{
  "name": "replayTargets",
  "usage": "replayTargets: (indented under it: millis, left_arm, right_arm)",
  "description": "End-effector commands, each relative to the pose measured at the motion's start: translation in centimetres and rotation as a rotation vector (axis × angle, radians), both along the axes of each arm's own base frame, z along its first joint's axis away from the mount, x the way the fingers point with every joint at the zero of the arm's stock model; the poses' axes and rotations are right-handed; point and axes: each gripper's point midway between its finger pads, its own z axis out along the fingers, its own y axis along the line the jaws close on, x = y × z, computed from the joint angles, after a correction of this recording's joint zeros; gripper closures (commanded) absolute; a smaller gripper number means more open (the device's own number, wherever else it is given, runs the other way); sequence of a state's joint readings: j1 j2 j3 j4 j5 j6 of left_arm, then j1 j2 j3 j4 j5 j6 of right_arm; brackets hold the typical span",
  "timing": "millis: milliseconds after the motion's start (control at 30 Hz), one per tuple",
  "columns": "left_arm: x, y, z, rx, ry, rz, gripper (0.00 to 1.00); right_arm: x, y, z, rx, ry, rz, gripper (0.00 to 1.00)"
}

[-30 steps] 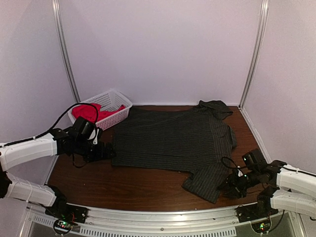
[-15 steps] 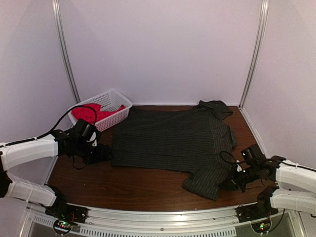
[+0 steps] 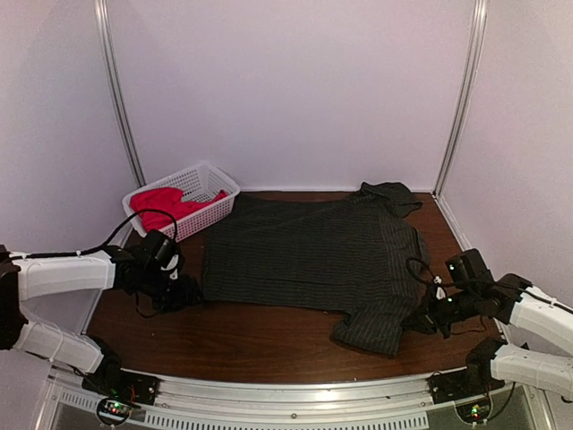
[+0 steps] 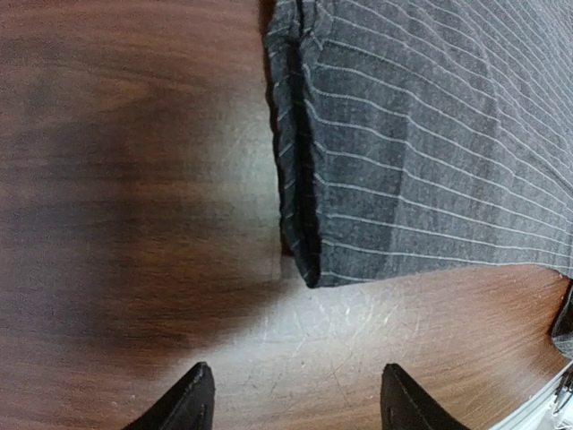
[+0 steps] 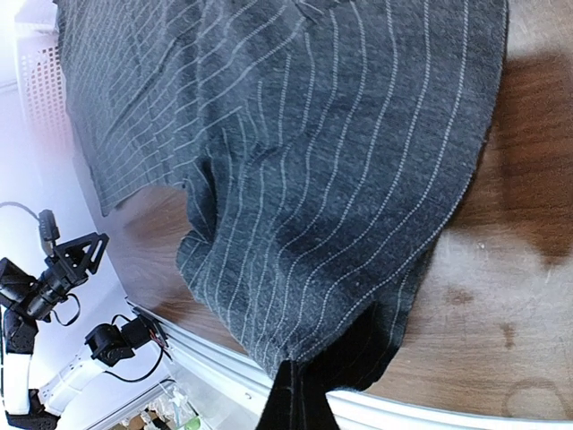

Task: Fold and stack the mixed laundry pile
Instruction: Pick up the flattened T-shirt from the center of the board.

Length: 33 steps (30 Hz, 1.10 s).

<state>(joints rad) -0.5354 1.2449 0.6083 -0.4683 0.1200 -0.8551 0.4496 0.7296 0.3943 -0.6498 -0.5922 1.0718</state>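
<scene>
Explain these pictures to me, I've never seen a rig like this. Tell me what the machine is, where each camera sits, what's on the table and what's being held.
This is a robot: two arms bolted at the table's near edge, each ending in a two-finger gripper. The wide picture comes from a fixed camera above and behind the arms; the other two come from a camera on each wrist, looking past that arm's own fingers. On the brown table a dark pinstriped shirt lies spread out. A red T-shirt sits in a white basket at the far left. The right gripper is shut on the edge of the shirt's near sleeve. The left gripper is open and holds nothing; its fingers are over bare wood, just short of the shirt's corner.
</scene>
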Motion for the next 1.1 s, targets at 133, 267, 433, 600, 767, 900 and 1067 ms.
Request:
replayTargets:
  millis: [133,267,433,600,767,900,1067]
  left_arm:
    - [2.4,-2.1,-1.0,-0.083,-0.015,0.009,0.43]
    - [3.6,-2.9,-1.2,-0.093,-0.022,0.005,0.45]
    - [4.2,-3.4,-1.7,-0.096,-0.008,0.007,0.60]
    - [3.7,-3.2,-1.7,-0.089,0.018,0.011,0.90]
    - [1.9,-2.3,-0.8,-0.081,0.044,0.009,1.00]
    - [-0.3,-1.5,-0.3,-0.073,0.086,-0.006,1.00]
    - [-1.1,-1.3,1.3,-0.082,0.088,-0.024,1.00]
  right_arm:
    - [1.9,0.1,3.0,-0.026,-0.099,0.005,1.00]
    - [2.1,0.0,3.3,-0.047,-0.105,0.021,1.00]
    - [2.3,-0.2,3.9,-0.064,-0.120,0.025,1.00]
    - [2.1,-0.7,4.7,-0.070,-0.131,0.017,1.00]
    - [0.7,-1.0,4.7,-0.077,-0.095,0.042,1.00]
    - [-0.7,-1.2,5.5,-0.052,-0.078,0.043,1.00]
    - [0.0,-1.2,8.4,-0.021,-0.144,0.007,1.00]
